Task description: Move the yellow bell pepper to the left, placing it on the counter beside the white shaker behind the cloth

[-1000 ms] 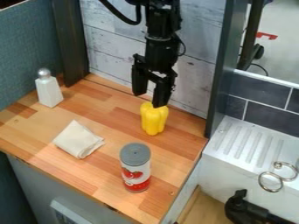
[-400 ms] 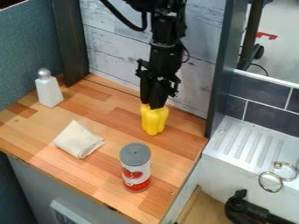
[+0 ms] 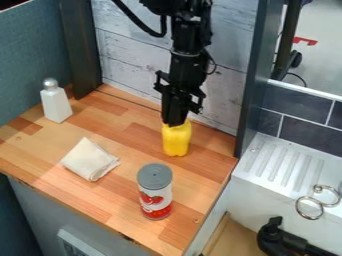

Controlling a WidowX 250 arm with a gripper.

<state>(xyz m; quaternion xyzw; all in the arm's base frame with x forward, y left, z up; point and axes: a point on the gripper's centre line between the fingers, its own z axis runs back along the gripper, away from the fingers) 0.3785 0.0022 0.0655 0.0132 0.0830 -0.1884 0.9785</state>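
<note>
We see the black gripper (image 3: pixel 175 123) at the wooden counter (image 3: pixel 127 135), its jaws closed upon the top of the yellow pepper (image 3: pixel 176 141).

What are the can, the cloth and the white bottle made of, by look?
Can: probably metal or cardboard; matte grey lid, printed side.
Cloth: woven fabric, likely cotton; soft folds, dull cream surface.
White bottle: smooth plastic or ceramic, can't tell which; its rounded cap looks metallic, given the silvery shine.
</note>
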